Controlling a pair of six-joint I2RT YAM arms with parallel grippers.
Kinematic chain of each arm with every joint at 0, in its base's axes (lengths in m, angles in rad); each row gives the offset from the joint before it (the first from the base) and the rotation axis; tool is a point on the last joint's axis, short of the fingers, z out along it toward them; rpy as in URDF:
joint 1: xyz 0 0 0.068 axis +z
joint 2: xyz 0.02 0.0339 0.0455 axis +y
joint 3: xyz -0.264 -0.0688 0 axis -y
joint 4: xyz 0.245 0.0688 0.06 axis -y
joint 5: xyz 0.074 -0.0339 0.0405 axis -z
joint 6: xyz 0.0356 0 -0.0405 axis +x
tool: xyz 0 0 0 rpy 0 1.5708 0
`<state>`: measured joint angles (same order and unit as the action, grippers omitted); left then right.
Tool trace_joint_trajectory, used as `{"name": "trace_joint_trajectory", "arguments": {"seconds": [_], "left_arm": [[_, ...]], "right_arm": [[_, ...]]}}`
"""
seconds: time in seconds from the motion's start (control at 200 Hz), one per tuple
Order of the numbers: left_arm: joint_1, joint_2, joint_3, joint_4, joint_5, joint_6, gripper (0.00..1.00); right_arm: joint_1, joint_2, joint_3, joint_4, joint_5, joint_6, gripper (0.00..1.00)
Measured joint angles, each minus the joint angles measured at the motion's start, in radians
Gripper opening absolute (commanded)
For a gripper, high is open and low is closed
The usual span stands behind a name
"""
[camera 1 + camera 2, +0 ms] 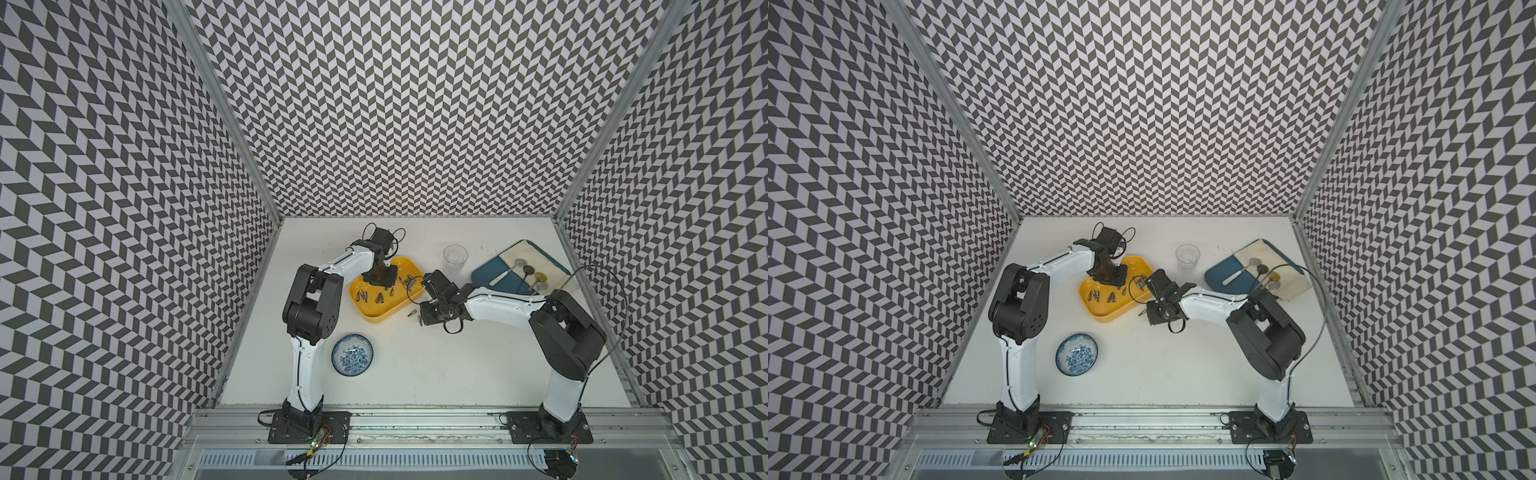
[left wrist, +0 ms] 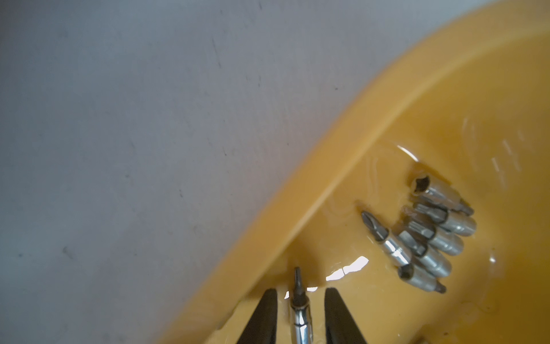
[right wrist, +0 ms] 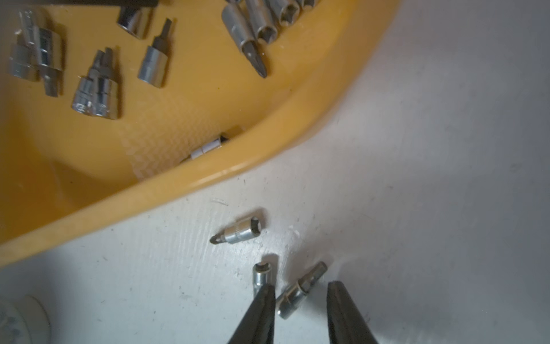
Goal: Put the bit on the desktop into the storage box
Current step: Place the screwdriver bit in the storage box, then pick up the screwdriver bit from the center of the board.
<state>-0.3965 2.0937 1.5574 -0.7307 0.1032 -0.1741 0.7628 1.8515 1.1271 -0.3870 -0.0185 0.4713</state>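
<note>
The left tool (image 2: 300, 290) is held low inside the storage box (image 2: 312, 184). Its fingers are parted and nothing is gripped. A slim bit (image 2: 298, 300) is seen lying on the yellow floor between them, with a gap left on either side. A cluster of bits (image 2: 428, 238) is heaped further ahead of this tool and off to one side, also inside the box.

The right tool (image 3: 302, 284) is held low over the table (image 3: 416, 149), just outside the box's rim, and is likewise released, with its fingers spread. A short bit (image 3: 299, 293) is framed between those fingers, lying slantwise on the table and not clamped. A second bit (image 3: 263, 275) is found right at one fingertip; whether it is touched cannot be told. A pointed bit (image 3: 238, 232) is seen just ahead of the tool, between it and the box. More bits are scattered inside the box, beyond the rim.
</note>
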Motion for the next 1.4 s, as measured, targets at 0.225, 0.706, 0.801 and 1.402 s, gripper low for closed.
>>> {"name": "trace_joint_trajectory", "arguments": {"seconds": [0.225,0.706,0.801,1.402], "left_arm": [[0.000,-0.028,-0.031,0.006,0.000,-0.002,0.39],[0.016,-0.200,-0.045,-0.003,0.000,-0.003,0.39],[0.018,-0.210,-0.052,-0.007,0.000,-0.003,0.39],[0.018,-0.390,-0.188,-0.027,0.012,-0.041,0.38]], "right_arm": [[0.007,0.026,0.038,-0.002,0.029,0.001,0.34],[0.040,0.042,0.054,-0.047,0.120,-0.019,0.33],[0.041,0.040,0.044,-0.046,0.124,-0.019,0.33],[0.046,0.028,0.014,-0.020,0.139,-0.037,0.15]]}}
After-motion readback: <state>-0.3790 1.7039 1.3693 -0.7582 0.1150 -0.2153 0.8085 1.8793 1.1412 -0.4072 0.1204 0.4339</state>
